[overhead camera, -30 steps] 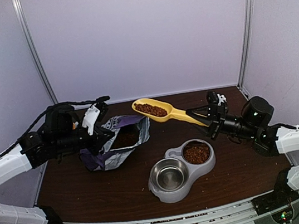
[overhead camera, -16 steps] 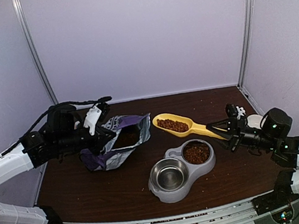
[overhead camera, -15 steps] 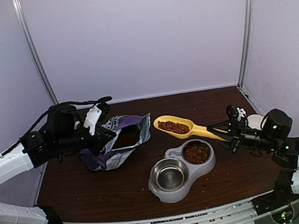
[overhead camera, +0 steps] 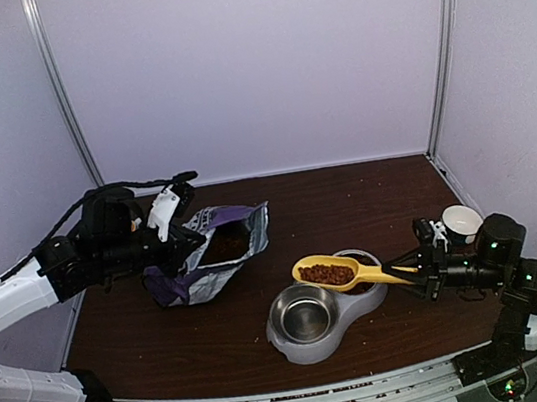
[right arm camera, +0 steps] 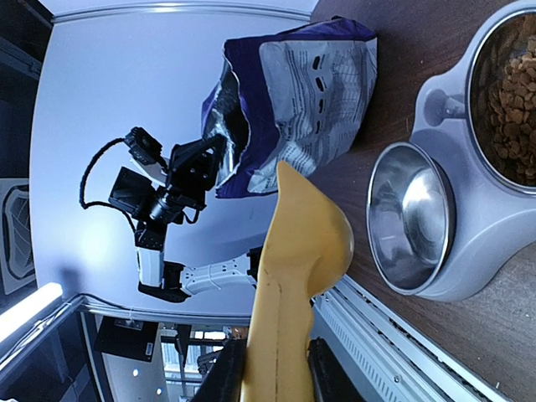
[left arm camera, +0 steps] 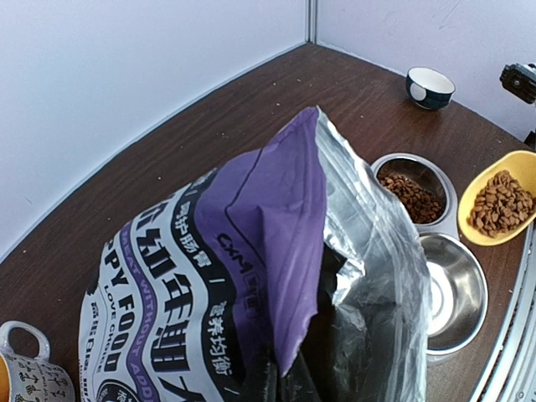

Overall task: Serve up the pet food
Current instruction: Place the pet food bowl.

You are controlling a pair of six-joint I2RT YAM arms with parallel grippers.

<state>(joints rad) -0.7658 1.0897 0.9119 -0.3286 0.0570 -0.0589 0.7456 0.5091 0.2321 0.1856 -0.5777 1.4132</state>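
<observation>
Two grips matter here. Farthest left, my left gripper (overhead camera: 192,241) is pinched fully shut on the edge of the bag (overhead camera: 217,251), propping it with its mouth gaping toward the middle of the table (overhead camera: 146,330). The inside is dark, so I cannot tell how much it holds. If that pinch slid off the slick foil, I judge the bag would slump and could spill.

Next comes the double dish (overhead camera: 293,349). Its near-left bowl (overhead camera: 304,314) is bare steel, and its far-right bowl (left arm camera: 410,193) has kibble in it. Above the join between them hangs the yellow scoop (overhead camera: 360,270), roughly level, with the pet food (overhead camera: 327,274) heaped in it. As far as I can see, it is clear of the dish.

On the right, my right gripper (overhead camera: 412,268) is closed narrowly on the tail end of the scoop's handle, a finger on each side. That is the weak point. Held so far from the load, the scoop could twist between my fingers when I roll my wrist, and pellets would go over the side early. Tipped from where it hangs, part of the pour might land in the bare bowl or on the dish's bridge, and loose kibble rolls across wood. The filled bowl has limited room, so a quick dump could overflow.
</observation>
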